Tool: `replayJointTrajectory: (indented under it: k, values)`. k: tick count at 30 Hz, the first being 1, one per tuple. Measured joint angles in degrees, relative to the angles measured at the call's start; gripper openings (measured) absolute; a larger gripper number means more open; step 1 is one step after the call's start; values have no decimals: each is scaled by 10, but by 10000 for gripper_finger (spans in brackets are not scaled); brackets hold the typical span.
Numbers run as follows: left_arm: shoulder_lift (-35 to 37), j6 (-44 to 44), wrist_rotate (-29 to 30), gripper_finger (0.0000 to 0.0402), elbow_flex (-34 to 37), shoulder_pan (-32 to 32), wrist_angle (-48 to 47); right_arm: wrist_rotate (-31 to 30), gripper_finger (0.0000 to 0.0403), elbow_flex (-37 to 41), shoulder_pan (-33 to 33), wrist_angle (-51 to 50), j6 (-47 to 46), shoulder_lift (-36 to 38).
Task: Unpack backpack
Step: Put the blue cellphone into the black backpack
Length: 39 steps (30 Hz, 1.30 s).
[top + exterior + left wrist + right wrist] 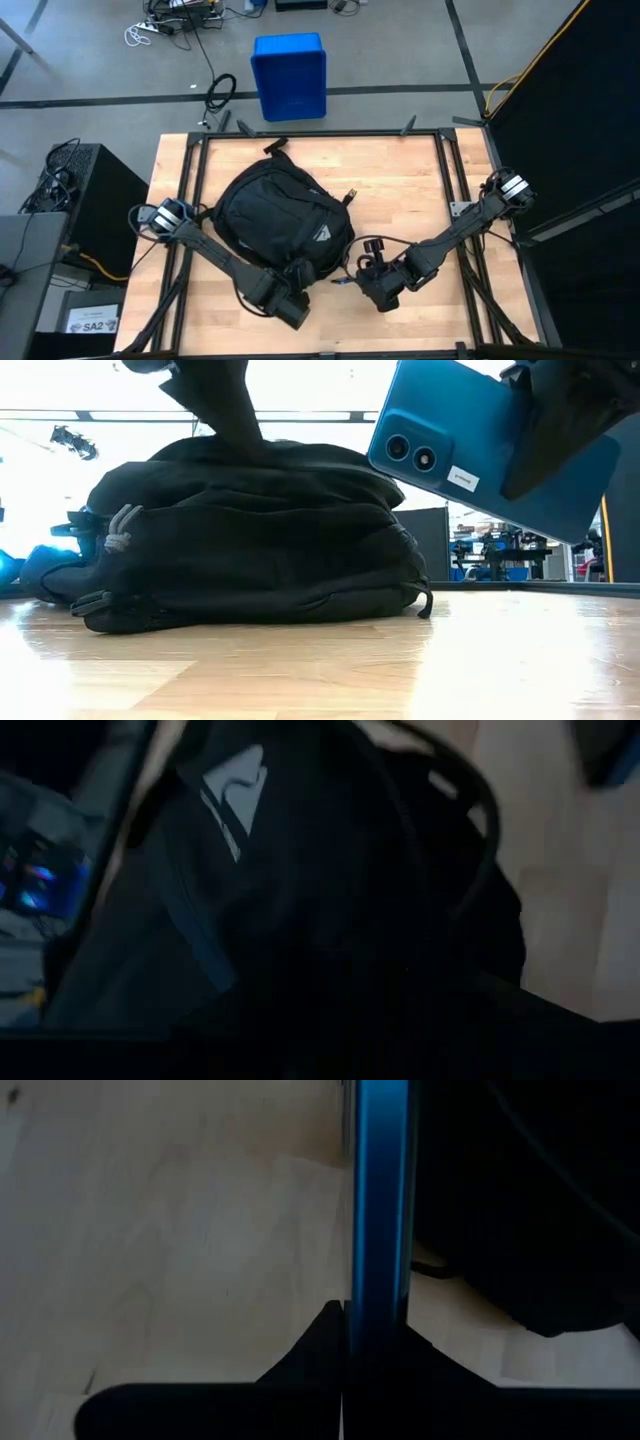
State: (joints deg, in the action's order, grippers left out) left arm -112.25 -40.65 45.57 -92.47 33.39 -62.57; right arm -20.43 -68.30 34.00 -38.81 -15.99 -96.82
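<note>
While the right end effector (pixel 560 430) clamps a blue phone (pixel 470 445), the backpack (pixel 280 215) lies flat, logo toward it.

My left gripper (pixel 293 312) is raised at the near table edge, arm stretched in from the left. My right gripper (pixel 378 290), fingers clamped tight, sits raised at centre, arm angled in from the right.
</note>
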Motion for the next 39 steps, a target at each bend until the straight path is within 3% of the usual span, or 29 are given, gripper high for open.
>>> replayJointTrajectory:
  k: [6,8,11,14,18,23,31,39]
  values:
    - [0,-5,-3,162,0,-28,-21,-15,0,0,0,-2,1,0]
    - [-1,-10,-3,125,0,-35,-26,-21,0,0,0,-2,1,0]
    - [-1,-15,-3,31,0,-42,-38,-25,0,-1,0,-3,3,0]
    - [-1,-14,1,6,-4,-42,-52,-50,0,-9,0,-6,13,0]
    - [-1,-2,23,1,-38,-40,-65,-143,0,-31,1,6,63,1]
    - [-1,-2,74,1,-118,-27,-131,-243,0,-47,6,73,202,1]
    - [-1,16,126,0,-229,-3,-196,-250,0,-48,-4,177,404,-16]
    - [-1,28,132,0,-244,13,-198,-241,0,-47,-88,240,493,-85]
